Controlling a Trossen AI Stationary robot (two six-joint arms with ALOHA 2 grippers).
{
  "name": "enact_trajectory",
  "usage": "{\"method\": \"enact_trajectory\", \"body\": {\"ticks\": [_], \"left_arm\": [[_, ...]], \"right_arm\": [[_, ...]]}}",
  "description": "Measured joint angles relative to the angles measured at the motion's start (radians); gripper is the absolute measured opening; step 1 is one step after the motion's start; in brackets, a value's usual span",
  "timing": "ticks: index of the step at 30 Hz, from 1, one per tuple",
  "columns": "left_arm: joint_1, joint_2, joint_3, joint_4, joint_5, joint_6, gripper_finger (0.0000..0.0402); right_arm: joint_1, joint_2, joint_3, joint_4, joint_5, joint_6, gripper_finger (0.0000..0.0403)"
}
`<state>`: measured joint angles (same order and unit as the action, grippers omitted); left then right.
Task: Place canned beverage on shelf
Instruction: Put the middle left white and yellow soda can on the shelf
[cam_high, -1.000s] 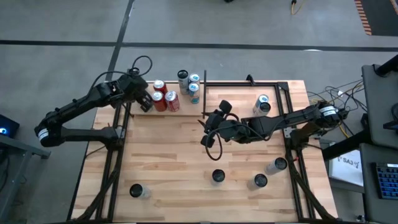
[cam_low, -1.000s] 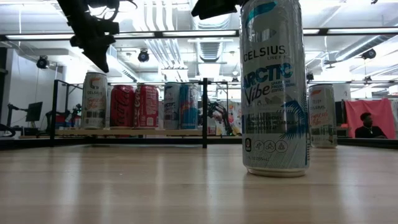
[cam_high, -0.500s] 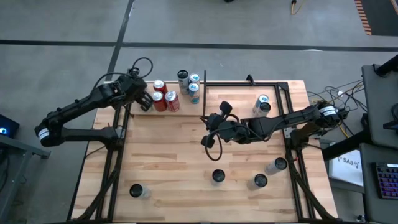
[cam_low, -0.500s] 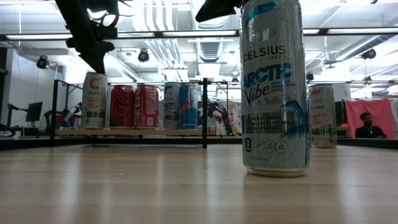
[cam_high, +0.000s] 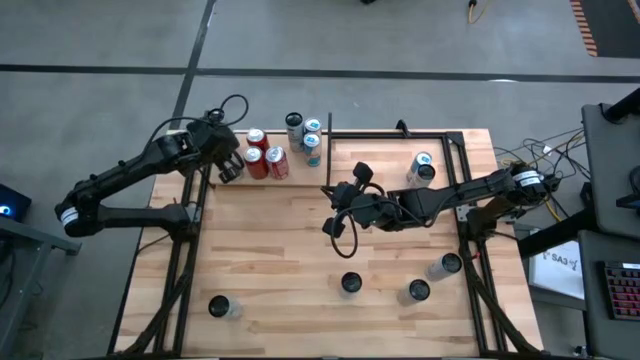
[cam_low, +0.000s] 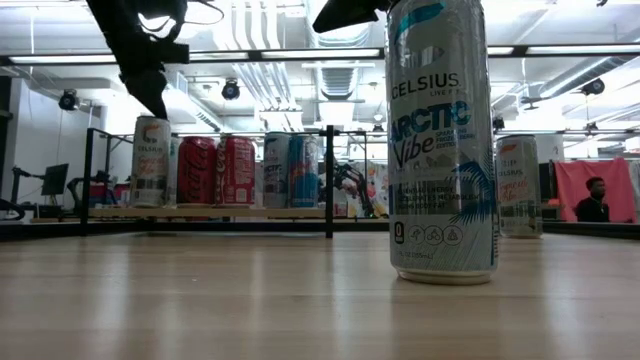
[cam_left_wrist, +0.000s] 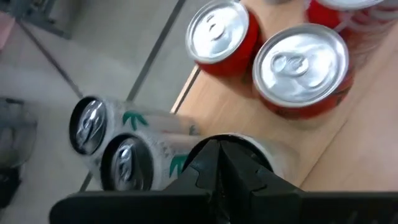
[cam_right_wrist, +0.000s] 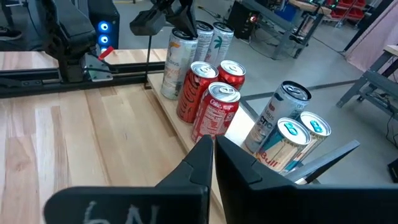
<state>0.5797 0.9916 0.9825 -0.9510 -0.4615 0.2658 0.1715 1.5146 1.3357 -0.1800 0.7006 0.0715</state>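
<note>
Right hand (cam_high: 327, 190) just snapped its fingers together on nothing, hovering mid-surface. Left hand (cam_high: 232, 170) is closed too, lifted a bit above the white can (cam_low: 151, 161) standing on the shelf (cam_low: 200, 212) beside the red cans (cam_high: 265, 160). Looks placed to me.

Near can (cam_low: 442, 140), low view: "CELSIUS", "ARCTIC Vibe". Pale can at shelf's left end (cam_low: 151, 161): "CELSIUS". Red cans (cam_right_wrist: 213, 112), right wrist view: Coca-Cola script, partly legible. Other labels unreadable.
</note>
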Motion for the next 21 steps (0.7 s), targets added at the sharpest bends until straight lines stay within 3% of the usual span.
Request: {"method": "enact_trajectory", "body": {"ticks": [5, 21], "left_arm": [[-0.001, -0.001, 0.000, 0.042, 0.112, 0.021, 0.0000], [0.000, -0.005, 0.009, 0.033, 0.088, -0.063, 0.0000]], "right_arm": [[0.000, 0.000, 0.000, 0.002, 0.000, 0.000, 0.0009], [0.000, 0.000, 0.000, 0.001, 0.000, -0.001, 0.0009]]}}
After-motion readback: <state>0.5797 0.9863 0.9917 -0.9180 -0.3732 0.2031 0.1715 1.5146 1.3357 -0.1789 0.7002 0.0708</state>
